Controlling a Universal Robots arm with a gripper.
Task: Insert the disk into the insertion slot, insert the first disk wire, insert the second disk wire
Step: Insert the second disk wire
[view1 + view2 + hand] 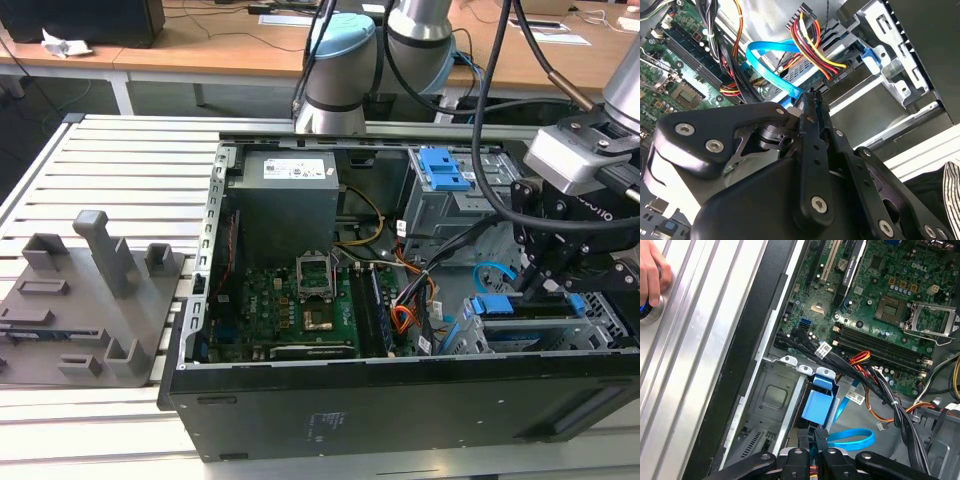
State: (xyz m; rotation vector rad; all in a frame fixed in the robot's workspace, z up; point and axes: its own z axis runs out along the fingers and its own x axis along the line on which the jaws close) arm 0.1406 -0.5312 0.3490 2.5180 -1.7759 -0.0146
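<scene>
Blue plastic marks the disk, whose carrier frame sits inside the insertion slot at the near corner of the computer case on the exterior view's right. In the first wrist view the carrier lies between the bay's grey sheet-metal walls, appearing seated.

The gripper hangs directly over the rear end of the drive. In both wrist views its black fingers stand close together, pinched on a small dark connector at the end of the flat blue data cable; the exact hold is partly hidden. A bundle of red, yellow and black power wires ends in a black plug resting at the drive's rear edge, just beside the fingertips.

Judgement: the cable is light and limp and will flex if held by the ribbon; the rigid connector body is the proper place to grip. The plug housing and drive pins are likely fragile under skewed force.

A person's hand rests on the slotted aluminium table.
</scene>
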